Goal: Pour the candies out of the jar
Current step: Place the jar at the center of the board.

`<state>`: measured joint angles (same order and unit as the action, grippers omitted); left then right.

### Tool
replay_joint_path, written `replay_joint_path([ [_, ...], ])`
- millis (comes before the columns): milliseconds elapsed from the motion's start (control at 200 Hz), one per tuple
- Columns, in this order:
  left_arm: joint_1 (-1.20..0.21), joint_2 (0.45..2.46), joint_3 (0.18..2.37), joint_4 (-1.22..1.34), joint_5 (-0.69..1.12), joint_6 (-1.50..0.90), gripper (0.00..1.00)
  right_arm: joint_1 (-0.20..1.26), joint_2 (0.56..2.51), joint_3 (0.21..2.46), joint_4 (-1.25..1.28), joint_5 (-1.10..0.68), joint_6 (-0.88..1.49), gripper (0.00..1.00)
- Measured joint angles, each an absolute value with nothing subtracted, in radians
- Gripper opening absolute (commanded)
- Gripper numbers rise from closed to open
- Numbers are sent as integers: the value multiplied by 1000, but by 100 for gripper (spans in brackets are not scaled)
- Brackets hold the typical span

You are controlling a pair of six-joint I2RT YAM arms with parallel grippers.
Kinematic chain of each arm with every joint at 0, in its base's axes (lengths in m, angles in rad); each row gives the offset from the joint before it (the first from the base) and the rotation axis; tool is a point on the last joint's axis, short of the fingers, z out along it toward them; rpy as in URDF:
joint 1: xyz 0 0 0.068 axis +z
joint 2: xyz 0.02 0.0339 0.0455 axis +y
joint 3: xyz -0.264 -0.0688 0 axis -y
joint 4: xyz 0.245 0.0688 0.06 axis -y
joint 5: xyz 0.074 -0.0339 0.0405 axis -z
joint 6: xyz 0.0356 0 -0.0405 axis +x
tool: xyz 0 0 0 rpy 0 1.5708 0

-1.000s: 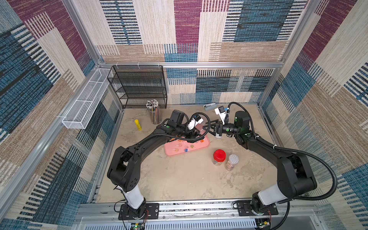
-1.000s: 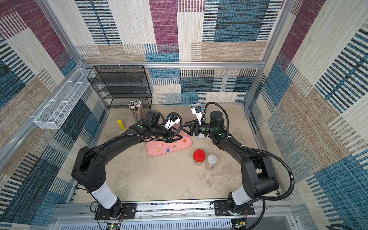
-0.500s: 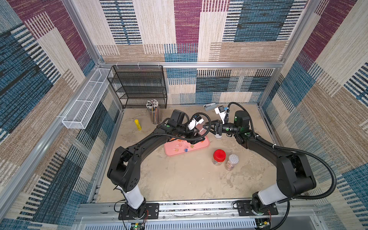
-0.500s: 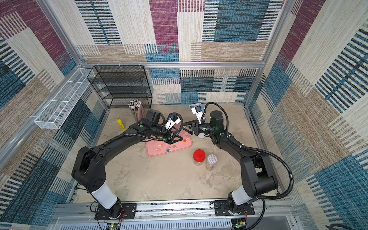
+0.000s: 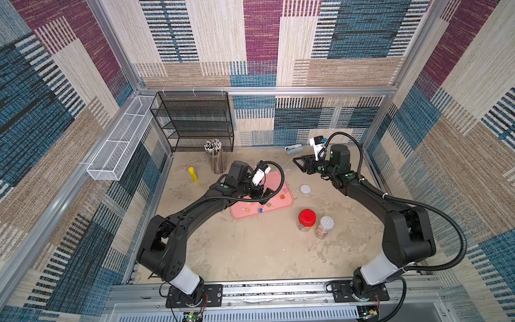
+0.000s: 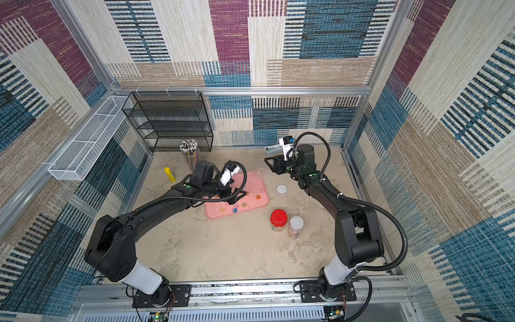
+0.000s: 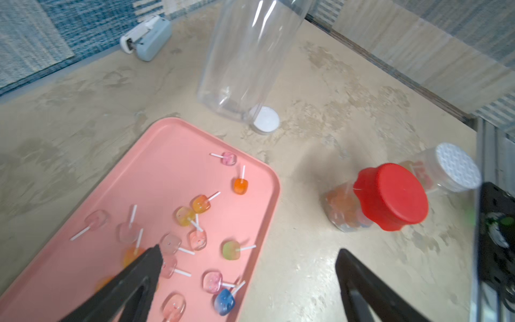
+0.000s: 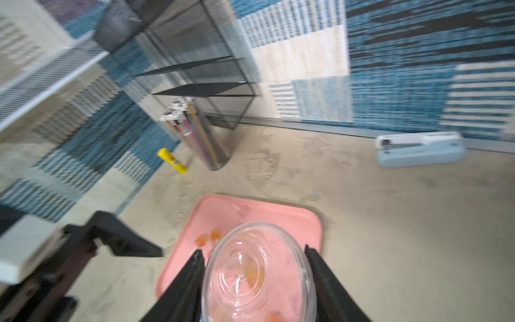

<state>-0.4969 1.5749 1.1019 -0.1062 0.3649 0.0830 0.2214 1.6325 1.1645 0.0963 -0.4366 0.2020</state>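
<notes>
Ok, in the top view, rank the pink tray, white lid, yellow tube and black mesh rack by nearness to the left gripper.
1. Pink tray: directly under the left gripper.
2. White lid: beside the tray, on the robot's right.
3. Yellow tube: opposite side, near the left wall.
4. Black mesh rack: against the back wall.

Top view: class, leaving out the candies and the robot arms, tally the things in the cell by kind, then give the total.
Jars: 3, red-lidded jar, white-lidded jar, clear jar
Loose lid: 1
Tray: 1
Pencil holder: 1
Yellow tube: 1
Stapler: 1
Wire rack: 1
Wall basket: 1
Total: 10
</notes>
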Motion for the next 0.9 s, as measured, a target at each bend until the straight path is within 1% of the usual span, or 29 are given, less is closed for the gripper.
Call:
replay_joint_path([
  [155, -479, 1562, 1061, -65, 262, 10, 99, 222, 1698, 1198, 97, -221, 145, 51],
  [401, -474, 1552, 1042, -49, 203, -26, 99, 222, 1782, 1217, 101, 59, 80, 51],
  [536, -474, 1552, 1041, -49, 182, -27, 99, 223, 1808, 1214, 109, 141, 72, 52],
  [897, -474, 1560, 1044, -49, 162, -31, 99, 243, 1878, 1216, 114, 266, 51, 53],
])
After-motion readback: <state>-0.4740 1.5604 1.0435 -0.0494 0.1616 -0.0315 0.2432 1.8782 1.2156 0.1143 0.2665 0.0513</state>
